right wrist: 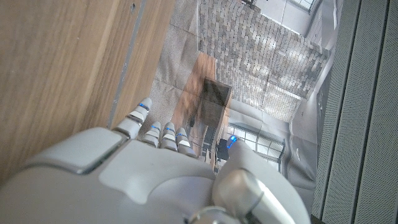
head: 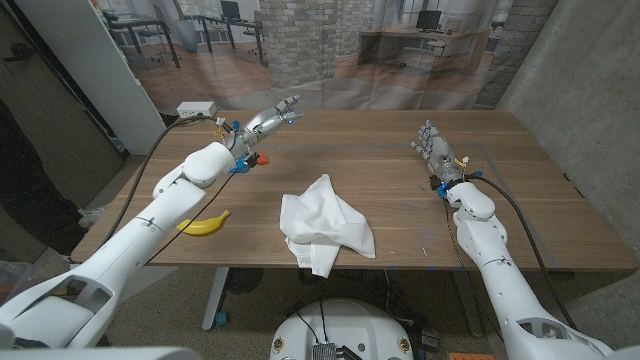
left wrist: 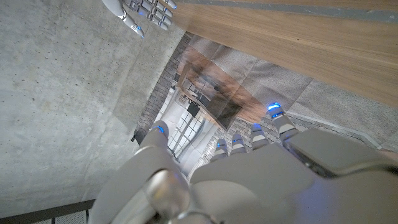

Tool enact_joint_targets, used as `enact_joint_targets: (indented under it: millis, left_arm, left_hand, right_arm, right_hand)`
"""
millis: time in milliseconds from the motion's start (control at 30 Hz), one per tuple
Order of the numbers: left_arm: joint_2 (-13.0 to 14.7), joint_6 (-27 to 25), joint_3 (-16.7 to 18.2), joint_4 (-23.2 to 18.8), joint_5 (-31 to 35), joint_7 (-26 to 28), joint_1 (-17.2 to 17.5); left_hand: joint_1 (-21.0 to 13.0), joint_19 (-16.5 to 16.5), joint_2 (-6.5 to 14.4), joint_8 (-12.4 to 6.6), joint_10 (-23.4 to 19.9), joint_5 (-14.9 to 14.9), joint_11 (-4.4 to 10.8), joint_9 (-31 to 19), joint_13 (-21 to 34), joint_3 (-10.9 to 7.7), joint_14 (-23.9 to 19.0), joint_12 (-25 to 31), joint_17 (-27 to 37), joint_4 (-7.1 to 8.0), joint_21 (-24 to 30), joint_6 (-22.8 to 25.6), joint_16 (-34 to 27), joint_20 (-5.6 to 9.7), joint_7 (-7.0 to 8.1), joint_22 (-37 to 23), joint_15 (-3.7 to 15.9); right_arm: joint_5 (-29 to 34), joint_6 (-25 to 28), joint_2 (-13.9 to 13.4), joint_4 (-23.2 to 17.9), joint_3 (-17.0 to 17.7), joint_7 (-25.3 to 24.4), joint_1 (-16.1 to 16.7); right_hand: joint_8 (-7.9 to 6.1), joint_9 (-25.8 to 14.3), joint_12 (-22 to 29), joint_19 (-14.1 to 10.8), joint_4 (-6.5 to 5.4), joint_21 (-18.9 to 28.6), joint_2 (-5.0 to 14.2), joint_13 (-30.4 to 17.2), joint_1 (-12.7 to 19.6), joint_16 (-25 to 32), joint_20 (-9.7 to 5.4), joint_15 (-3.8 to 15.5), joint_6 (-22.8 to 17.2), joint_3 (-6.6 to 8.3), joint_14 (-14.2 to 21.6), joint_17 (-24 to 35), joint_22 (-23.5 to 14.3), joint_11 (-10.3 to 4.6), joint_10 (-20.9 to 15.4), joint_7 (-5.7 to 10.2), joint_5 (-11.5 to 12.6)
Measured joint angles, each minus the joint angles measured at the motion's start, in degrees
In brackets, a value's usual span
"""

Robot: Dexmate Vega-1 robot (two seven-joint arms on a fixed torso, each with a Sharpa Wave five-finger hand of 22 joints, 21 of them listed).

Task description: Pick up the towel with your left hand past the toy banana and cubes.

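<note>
**Left hand raised at the far side, towel not yet taken**

I am holding the left hand [head: 268, 122] up over the far left part of the desk [head: 400, 180], fingers [head: 290, 103] spread apart and carrying nothing. The right hand [head: 433, 148] is waiting at the right side, fingers straight and close together, also holding nothing.

Risks I am noting: the left forearm is passing over the banana [head: 204, 224] and close by some small coloured cubes [head: 262, 157], so a low sweep back toward the towel could, in my judgement, knock them aside. A shallow pinch could also lift only one fold and let the rest drag.

The towel [head: 325, 225] is lying crumpled at the near middle of the desk, white, with raised creases, one corner hanging over the front edge.
</note>
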State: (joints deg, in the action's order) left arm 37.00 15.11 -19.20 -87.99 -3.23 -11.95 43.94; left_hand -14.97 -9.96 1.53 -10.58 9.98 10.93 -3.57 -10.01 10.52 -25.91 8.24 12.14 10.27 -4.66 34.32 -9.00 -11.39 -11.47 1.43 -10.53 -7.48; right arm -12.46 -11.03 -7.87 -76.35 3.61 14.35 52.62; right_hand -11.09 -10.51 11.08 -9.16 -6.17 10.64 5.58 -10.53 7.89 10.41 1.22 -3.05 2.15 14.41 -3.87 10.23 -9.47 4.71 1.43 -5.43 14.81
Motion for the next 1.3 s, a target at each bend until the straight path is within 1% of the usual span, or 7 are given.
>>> enact_joint_targets:
  millis: [433, 567, 633, 833, 1033, 1100, 1300]
  left_arm:
    - [1.0, 0.6, -1.0, -2.3, 2.8, -3.0, -1.2]
    - [1.3, 0.6, -1.2, -2.9, 2.8, -3.0, -1.4]
    - [1.4, 0.6, -1.3, -3.2, 3.7, -4.3, -1.5]
    - [2.0, 0.4, -1.7, -4.4, 4.6, -5.4, -1.7]
    - [2.5, 0.4, -1.8, -5.6, 4.8, -5.7, -1.8]
    - [2.8, 0.3, -1.9, -6.2, 5.5, -6.5, -1.8]
    - [3.5, -0.1, -1.9, -7.7, 6.5, -7.8, -1.7]
  left_hand:
    - [0.0, 0.0, 0.0, 0.00, 0.0, 0.0, 0.00, 0.0, 0.0, 0.25, 0.0, 0.0, 0.0, -0.24, -0.4, 0.0, 0.0, 0.00, 0.00, 0.0, 0.00]
    - [0.0, 0.0, 0.0, 0.00, 0.0, 0.0, 0.00, 0.0, 0.0, 0.25, 0.0, 0.0, 0.0, -0.24, -0.4, 0.0, 0.0, 0.00, 0.00, -0.3, 0.00]
    - [0.0, 0.0, 0.0, 0.00, 0.0, 0.0, 0.00, 0.0, 0.0, 0.26, 0.0, 0.0, 0.0, -0.26, -0.4, 0.0, 0.0, 0.00, 0.00, -0.3, 0.00]
    - [0.0, 0.0, 0.0, 0.00, 0.0, 0.0, 0.00, 0.0, 0.0, 0.43, 0.0, 0.0, 0.0, -0.42, -0.7, 0.0, 0.0, 0.00, 0.00, -0.3, 0.00]
    - [0.0, 0.0, 0.0, 0.00, 0.0, 0.0, 0.00, 0.0, 0.0, 0.65, 0.0, 0.0, 0.0, -0.65, -0.7, 0.0, 0.0, 0.00, 0.00, -0.3, 0.00]
    - [0.0, 0.0, 0.0, 0.00, 0.0, 0.0, 0.01, 0.0, 0.0, 0.65, 0.0, 0.0, 0.0, -0.65, -0.7, -0.1, 0.0, 0.00, 0.13, -0.3, 0.00]
    - [-0.1, 0.0, -0.4, 0.00, 0.0, 0.0, 0.01, 0.0, 0.0, 0.89, 0.0, -0.3, 0.0, -0.88, -1.1, -0.4, 0.0, 0.00, 0.10, -0.3, 0.00]
  right_arm:
    - [0.2, -0.4, 0.1, 0.4, 0.0, -0.2, -0.1]
    - [0.2, -0.5, 0.1, 0.4, 0.0, -0.3, -0.1]
    - [0.2, -0.5, 0.1, 0.2, 0.1, -0.3, 0.1]
    - [0.2, -0.6, 0.1, -0.3, 0.2, -0.4, 0.5]
    - [0.2, -0.7, 0.1, -0.4, 0.3, -0.5, 0.7]
    - [0.2, -0.7, 0.1, -0.8, 0.4, -0.5, 1.0]
    - [0.1, -0.7, 0.1, -1.6, 0.5, -0.7, 1.7]
  right_hand:
    - [0.00, 0.0, 0.0, 0.0, 0.17, 0.0, 0.01, 0.0, 0.0, 0.0, 0.00, 0.00, -0.6, 0.17, 0.0, 0.0, 0.0, 0.00, 0.0, 0.01, 0.0]
    - [0.00, 0.0, 0.0, 0.0, 0.19, 0.0, 0.01, 0.0, 0.0, 0.0, 0.00, 0.00, -0.6, 0.15, 0.0, 0.0, 0.0, 0.00, 0.0, 0.01, 0.0]
    - [0.00, 0.0, 0.0, 0.0, 0.42, 0.0, 0.01, 0.0, 0.0, 0.0, 0.00, 0.00, -0.6, -0.08, 0.0, 0.0, 0.0, 0.00, 0.0, 0.01, 0.0]
    - [0.00, 0.0, 0.0, 0.0, 0.42, 0.0, 0.01, 0.0, 0.0, 0.0, 0.00, 0.00, -0.6, -0.08, 0.0, 0.0, 0.0, 0.00, 0.0, 0.01, 0.0]
    - [0.00, 0.0, 0.0, 0.0, 0.42, 0.0, 0.01, 0.0, 0.0, 0.0, 0.00, 0.00, -0.6, -0.08, 0.0, 0.0, 0.0, 0.00, 0.0, 0.01, 0.0]
    - [0.00, 0.0, 0.0, 0.0, 0.41, 0.0, 0.01, 0.0, 0.0, 0.0, 0.00, 0.00, -0.6, -0.08, 0.0, 0.0, 0.0, -0.29, -0.3, 0.01, 0.0]
    - [0.00, 0.0, 0.0, 0.0, 0.41, 0.0, 0.01, 0.0, 0.0, 0.0, 0.00, 0.00, -0.6, -0.08, 0.0, 0.0, 0.0, -0.01, -0.6, 0.01, 0.0]
